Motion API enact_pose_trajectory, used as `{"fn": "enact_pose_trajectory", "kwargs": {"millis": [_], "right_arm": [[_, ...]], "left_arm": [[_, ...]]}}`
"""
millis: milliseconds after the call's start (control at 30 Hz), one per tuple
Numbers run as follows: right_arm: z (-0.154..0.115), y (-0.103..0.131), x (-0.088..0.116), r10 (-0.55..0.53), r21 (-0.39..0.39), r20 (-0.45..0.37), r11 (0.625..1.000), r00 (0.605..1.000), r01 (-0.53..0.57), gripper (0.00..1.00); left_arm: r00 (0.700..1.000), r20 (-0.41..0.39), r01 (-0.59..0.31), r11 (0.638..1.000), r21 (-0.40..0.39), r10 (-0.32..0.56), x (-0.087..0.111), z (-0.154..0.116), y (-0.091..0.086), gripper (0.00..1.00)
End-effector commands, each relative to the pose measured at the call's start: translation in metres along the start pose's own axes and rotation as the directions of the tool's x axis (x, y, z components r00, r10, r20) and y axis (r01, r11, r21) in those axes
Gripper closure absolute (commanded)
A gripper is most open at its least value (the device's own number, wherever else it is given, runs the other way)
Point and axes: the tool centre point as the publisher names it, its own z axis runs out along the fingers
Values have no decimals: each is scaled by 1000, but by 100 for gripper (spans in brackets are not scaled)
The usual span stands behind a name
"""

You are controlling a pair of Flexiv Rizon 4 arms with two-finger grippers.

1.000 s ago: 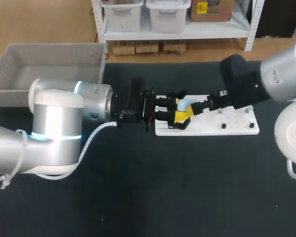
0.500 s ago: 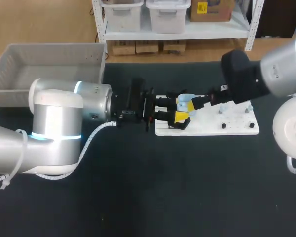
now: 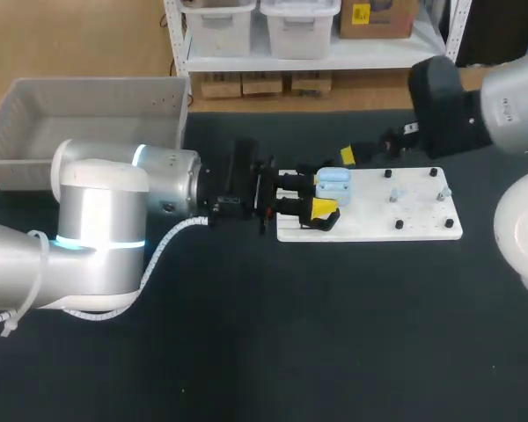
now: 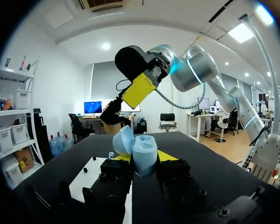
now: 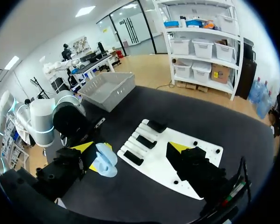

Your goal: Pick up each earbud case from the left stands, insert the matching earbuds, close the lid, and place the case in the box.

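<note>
Left gripper (image 3: 317, 191): clamped on 1 blue case (image 4: 144, 154), lid (image 4: 123, 140) open.
Right gripper (image 5: 130, 148): fingers apart, empty.
Earbuds: two still on the board.
Remaining: insert earbuds, close lid, move to box (image 3: 97, 82).

1. Bare table (image 3: 334, 334) in front of the board (image 3: 422, 230): you can pass there.
2. Board's right half: low pegs (image 3: 397, 225) and two earbuds.
3. Board's left end: blocked by the left gripper (image 3: 321, 195) clamping the case (image 3: 334, 185).
4. Right gripper (image 3: 347, 156), fingers apart, hangs over the board's far edge.
5. Left arm (image 3: 158, 185) lies along the box's (image 3: 88, 83) near side.
</note>
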Motion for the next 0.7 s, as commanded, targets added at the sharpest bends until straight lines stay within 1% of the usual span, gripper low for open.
{"fn": "enact_pose_trajectory", "kwargs": {"millis": [33, 167, 367, 533, 700], "right_arm": [[-13, -3, -3, -13, 105, 1, 994, 1000, 13, 0], [-16, -22, -11, -28, 163, -9, 986, 1000, 29, 0], [-18, -56, -14, -28, 242, -65, 969, 997, 43, 0], [-17, -78, -6, -27, 306, -122, 950, 992, 63, 0], [-16, -108, 8, -3, 380, -189, 922, 982, 75, 0]], "left_arm": [[1000, -3, -23, 1000, -5, 23, -2, 0, -4, 100], [998, -18, -58, 998, 2, 58, -4, 0, -7, 100], [997, -13, -79, 997, 3, 79, -4, -1, -9, 100], [997, 0, -78, 997, -9, 78, -2, -2, -8, 100], [997, 5, -76, 997, -12, 76, -2, -3, -8, 100]]}}
